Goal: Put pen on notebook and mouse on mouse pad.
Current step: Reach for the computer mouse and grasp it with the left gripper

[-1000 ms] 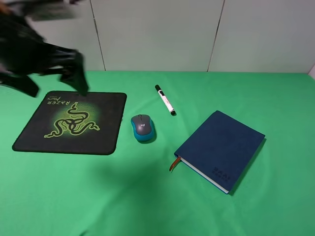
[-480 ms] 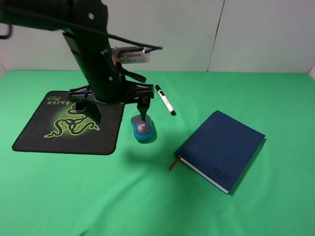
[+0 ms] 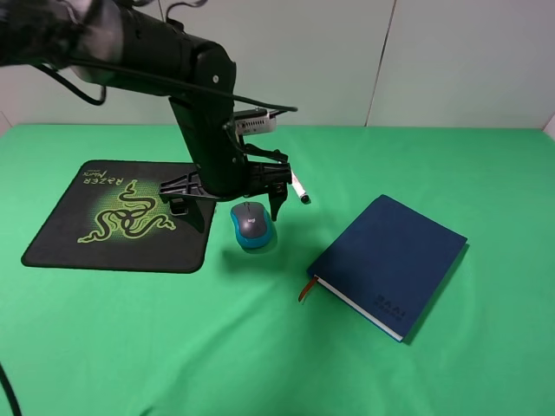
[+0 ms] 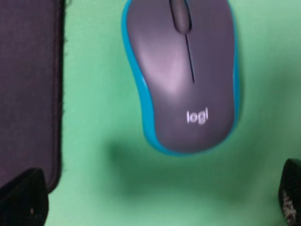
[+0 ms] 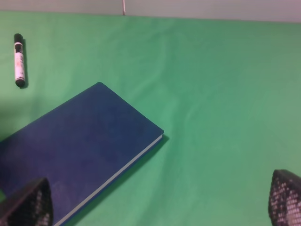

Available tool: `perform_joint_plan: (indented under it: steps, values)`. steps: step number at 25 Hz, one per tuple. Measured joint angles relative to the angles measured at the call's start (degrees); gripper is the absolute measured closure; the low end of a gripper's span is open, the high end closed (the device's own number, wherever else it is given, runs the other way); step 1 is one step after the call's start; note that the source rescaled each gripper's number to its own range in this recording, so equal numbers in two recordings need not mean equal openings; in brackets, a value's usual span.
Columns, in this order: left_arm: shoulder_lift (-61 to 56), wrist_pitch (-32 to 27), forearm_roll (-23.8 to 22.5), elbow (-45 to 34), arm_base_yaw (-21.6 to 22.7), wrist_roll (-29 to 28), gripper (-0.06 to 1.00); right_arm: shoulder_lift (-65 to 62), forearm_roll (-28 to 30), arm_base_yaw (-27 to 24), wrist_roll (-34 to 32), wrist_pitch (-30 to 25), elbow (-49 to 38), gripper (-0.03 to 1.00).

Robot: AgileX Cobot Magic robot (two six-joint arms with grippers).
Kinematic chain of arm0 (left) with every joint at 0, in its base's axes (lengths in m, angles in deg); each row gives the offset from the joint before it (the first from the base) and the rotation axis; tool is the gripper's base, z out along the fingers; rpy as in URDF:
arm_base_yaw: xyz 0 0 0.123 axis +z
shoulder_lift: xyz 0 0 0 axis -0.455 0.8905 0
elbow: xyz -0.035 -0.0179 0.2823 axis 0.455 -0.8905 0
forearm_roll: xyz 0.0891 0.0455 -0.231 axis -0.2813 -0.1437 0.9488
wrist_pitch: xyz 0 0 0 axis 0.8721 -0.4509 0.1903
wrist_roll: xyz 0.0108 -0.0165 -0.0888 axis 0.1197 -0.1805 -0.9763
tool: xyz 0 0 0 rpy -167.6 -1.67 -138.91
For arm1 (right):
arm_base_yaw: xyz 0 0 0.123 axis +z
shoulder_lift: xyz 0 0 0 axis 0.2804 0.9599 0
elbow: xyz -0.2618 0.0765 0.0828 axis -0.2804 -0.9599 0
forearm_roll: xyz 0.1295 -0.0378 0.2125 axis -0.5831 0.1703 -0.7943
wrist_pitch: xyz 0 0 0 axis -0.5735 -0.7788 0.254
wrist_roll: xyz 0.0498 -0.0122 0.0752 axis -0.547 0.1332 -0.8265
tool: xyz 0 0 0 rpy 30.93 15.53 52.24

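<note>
- The left arm has been swung in from the table's (image 3: 451,373) 9 o'clock edge within the last second. Its pincer (image 3: 227,206) is now held just above the mouse (image 3: 251,224).
- The left pincer is spread wide. In the left wrist view (image 4: 155,200) one fingertip is seen at each side of the picture, and nothing is gripped.
- The mouse (image 4: 183,80) is seen between those fingertips but nearer one than the other, so a small centring correction is judged to be needed before closing.
- The mouse has not been moved. It lies on the green cloth just beside the mouse pad (image 3: 52,243), at the pad's 3 o'clock edge, apart from it.
- The pen (image 3: 300,192) has been left untouched at the mouse's 1 o'clock, partly hidden by the arm. The notebook (image 3: 390,256) lies at the mouse's 4 o'clock, well apart.
- The right pincer (image 5: 157,202) is held open and empty, with the notebook (image 5: 80,141) and pen (image 5: 19,60) in its view.
- Neither placement has been made; the mouse grasp is judged to be the step in hand.
</note>
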Motion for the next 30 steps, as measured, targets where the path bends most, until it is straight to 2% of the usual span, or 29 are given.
perform_joint_plan:
  steps: [13,26,28,30]
  values:
    - [9.1,-1.0,0.0,9.6,0.0,-2.0,0.02,0.0,0.0,0.0,0.0,0.0,0.0,-0.03]
    - [12.7,-2.6,-1.3,10.9,0.0,-4.2,0.08,0.0,0.0,0.0,0.0,0.0,0.0,-0.03]
    - [12.7,-2.8,-2.1,10.9,0.0,-4.2,0.16,0.0,0.0,0.0,0.0,0.0,0.0,-0.03]
    - [12.7,-2.9,-2.5,10.9,0.0,-4.2,0.34,0.0,0.0,0.0,0.0,0.0,0.0,-0.03]
